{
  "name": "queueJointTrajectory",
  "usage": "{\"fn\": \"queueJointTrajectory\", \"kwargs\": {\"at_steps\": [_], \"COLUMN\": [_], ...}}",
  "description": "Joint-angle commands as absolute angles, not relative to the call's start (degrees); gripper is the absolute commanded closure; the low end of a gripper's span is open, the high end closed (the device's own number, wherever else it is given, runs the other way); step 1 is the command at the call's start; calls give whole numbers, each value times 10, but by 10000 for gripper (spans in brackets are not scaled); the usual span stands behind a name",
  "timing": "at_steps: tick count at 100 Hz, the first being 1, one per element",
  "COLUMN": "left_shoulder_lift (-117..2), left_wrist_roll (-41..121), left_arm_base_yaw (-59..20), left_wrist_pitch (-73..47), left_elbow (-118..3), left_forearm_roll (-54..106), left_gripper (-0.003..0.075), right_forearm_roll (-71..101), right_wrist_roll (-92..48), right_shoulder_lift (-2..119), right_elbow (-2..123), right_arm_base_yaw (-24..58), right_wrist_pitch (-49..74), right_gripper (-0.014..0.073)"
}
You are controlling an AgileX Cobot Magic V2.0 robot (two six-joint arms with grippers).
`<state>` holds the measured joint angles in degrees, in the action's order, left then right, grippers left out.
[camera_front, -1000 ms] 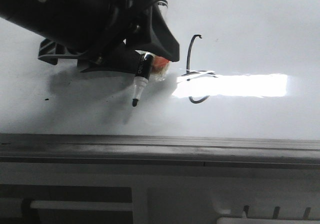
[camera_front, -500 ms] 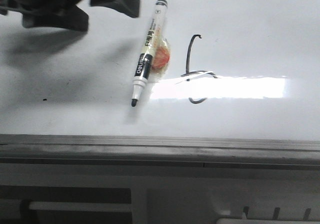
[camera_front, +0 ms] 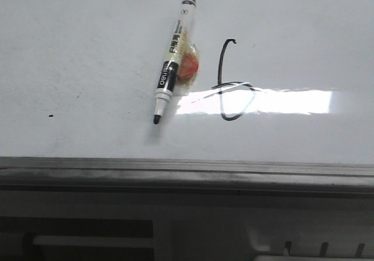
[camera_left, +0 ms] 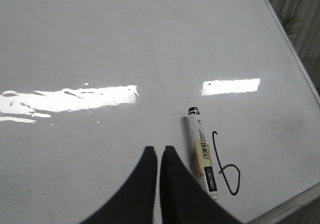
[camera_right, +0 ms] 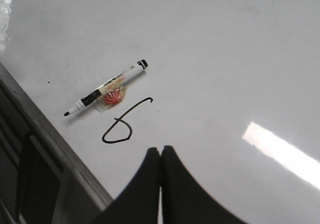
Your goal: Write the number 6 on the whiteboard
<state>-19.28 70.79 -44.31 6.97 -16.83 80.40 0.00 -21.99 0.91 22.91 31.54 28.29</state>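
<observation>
The number 6 (camera_front: 220,74) is a thin black line on the glossy whiteboard (camera_front: 87,51), its loop crossing a bright glare. A white-and-black marker (camera_front: 172,65) lies loose on the board just left of the 6, uncapped tip toward the rail. The 6 (camera_left: 217,154) and the marker (camera_left: 202,154) also show in the left wrist view, beside my left gripper (camera_left: 158,150), which is shut and empty above the board. My right gripper (camera_right: 160,150) is shut and empty, with the 6 (camera_right: 134,106) and marker (camera_right: 107,88) beyond it. Neither gripper shows in the front view.
A grey metal rail (camera_front: 187,170) runs along the board's near edge, with the robot's base below it. An orange-red lump in clear wrap (camera_front: 188,67) sits against the marker. A tiny black dot (camera_front: 51,116) marks the board at the left.
The left gripper held the marker tip-down on the board a second ago. It let go and drew away up and left, out of the front view. The marker now lies flat.
</observation>
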Motion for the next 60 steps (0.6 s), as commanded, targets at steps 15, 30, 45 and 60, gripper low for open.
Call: {"fn": "queueJointTrajectory", "kwargs": {"at_steps": [15, 30, 45, 60], "left_shoulder_lift": [-95, -88, -88, -88], "left_wrist_roll": [710, 710, 710, 710], "left_arm_base_yaw": [-444, -444, -444, -444], "left_wrist_pitch": [28, 29, 29, 29], "left_elbow": [-148, -148, -148, -148], "left_forearm_roll": [803, 803, 803, 803], "left_gripper": [739, 739, 739, 739], "right_forearm_roll": [-8, -8, -8, -8], "right_wrist_roll": [-216, -216, -216, -216], "right_shoulder_lift": [-11, -11, -11, -11], "right_elbow": [237, 237, 237, 237], "right_arm_base_yaw": [310, 310, 310, 310], "right_wrist_pitch": [207, 208, 208, 208], "right_gripper": [644, 644, 644, 644]}}
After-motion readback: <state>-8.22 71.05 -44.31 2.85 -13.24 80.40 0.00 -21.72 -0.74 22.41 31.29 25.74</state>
